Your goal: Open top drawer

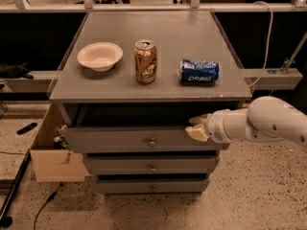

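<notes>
Where the flat grey wooden top drawer (115, 139) juts out, the beige gripper (198, 127) sits at 3 o'clock of its round knob (152, 142), clasp impossible to tell; white bowl (100, 56), gold can (146, 61) at 12 o'clock.

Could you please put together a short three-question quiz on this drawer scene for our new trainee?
1. Fill in: on the cabinet top, between the white bowl and the Pepsi can stands a ____.
2. True or false: the Pepsi can stands upright.
3. Where is the gripper? A, at the right end of the top drawer; B, on its knob; C, over the white bowl.
Key: 1, gold can; 2, false, it lies on its side; 3, A.
</notes>
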Robot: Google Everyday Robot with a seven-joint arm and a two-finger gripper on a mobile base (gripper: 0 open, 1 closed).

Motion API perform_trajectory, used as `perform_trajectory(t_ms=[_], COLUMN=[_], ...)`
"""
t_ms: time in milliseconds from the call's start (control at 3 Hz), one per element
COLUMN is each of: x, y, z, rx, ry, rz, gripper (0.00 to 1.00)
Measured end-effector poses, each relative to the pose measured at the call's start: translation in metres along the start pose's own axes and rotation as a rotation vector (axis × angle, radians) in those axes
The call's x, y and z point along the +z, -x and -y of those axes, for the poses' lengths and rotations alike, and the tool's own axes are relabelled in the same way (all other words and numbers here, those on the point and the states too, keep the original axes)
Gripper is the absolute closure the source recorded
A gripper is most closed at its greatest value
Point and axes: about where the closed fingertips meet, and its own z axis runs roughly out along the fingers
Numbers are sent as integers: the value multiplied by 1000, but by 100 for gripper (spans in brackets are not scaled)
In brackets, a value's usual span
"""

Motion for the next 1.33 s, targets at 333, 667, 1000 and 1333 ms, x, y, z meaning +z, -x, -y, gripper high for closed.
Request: perform_trajectory(t_ms=[333, 667, 1000, 1333], x=[0, 0, 0, 0], y=[0, 0, 0, 0], z=[0, 0, 0, 0], rx=[0, 0, 0, 0], ry=[0, 0, 0, 0], rz=[0, 0, 0, 0], gripper=[53, 30, 6, 0])
